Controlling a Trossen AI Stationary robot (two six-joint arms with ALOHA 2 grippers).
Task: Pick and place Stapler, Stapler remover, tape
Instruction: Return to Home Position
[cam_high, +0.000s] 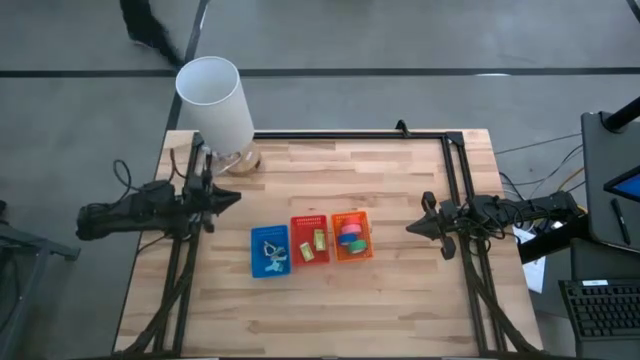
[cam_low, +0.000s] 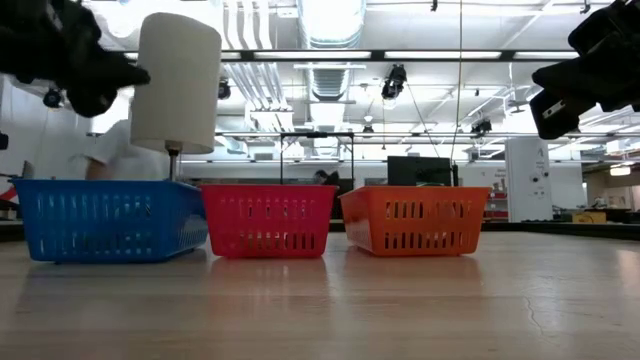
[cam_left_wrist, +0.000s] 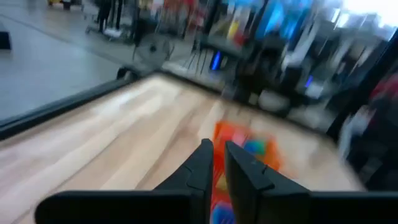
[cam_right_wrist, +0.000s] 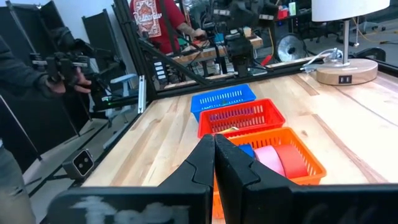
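Wooden counter (cam_high: 400, 300) carries three bins in a row: blue bin (cam_low: 100, 218), red bin (cam_low: 268, 218), orange bin (cam_low: 415, 215). Tape rolls (cam_high: 351, 237) lie packed together inside the orange bin. Judged light, rigid and smooth-sided; grip across the outer rim, or with one finger through the pale centre. Left claw (cam_high: 236, 198) and right claw (cam_high: 410, 228) hang raised at opposite counter edges, fingers closed, empty. Lamp (cam_high: 215, 100) stands at the far corner.

Tape (cam_high: 352, 238) in rightmost bin (cam_high: 352, 258)
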